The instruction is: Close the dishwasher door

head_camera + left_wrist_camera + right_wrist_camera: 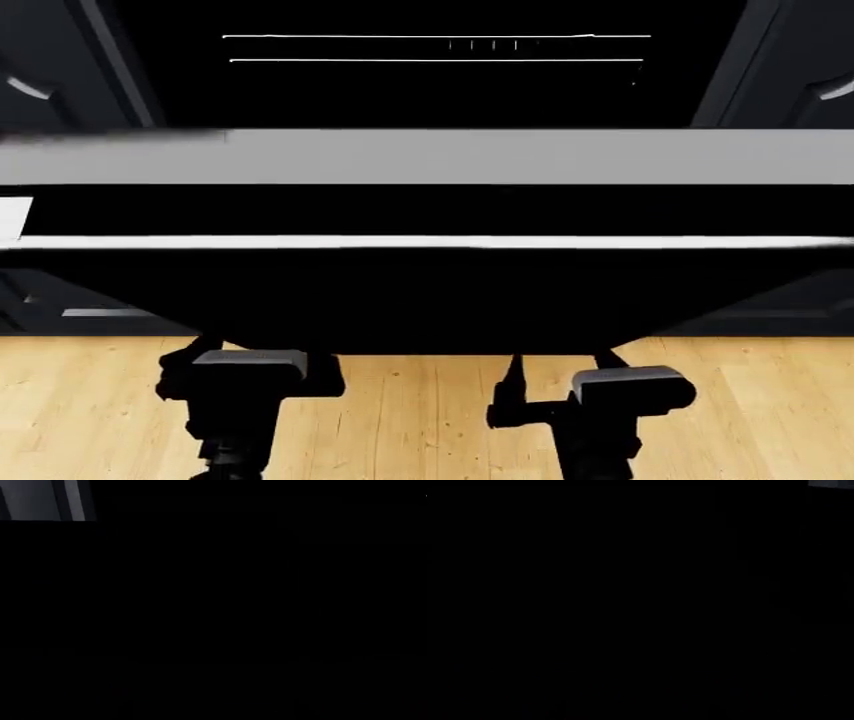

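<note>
The dishwasher door (427, 295) is a wide glossy black panel, part-way open and tilted toward me in the head view. Its grey top edge (441, 157) and long silver bar handle (427, 242) run across the whole picture. My left arm (247, 385) and right arm (614, 395) reach up from below to the panel's lower part. Their fingertips are hidden against or under the black panel. Both wrist views are almost wholly black, filled by the door surface (213, 620) (640, 600). No jaws show in them.
Behind the door, the dark dishwasher cavity (441, 90) shows thin white rack lines. Dark navy cabinet doors stand at the left (60, 70) and the right (787, 60). A light wooden floor (414, 420) lies under my arms. A grey strip (40, 500) shows in the left wrist view's corner.
</note>
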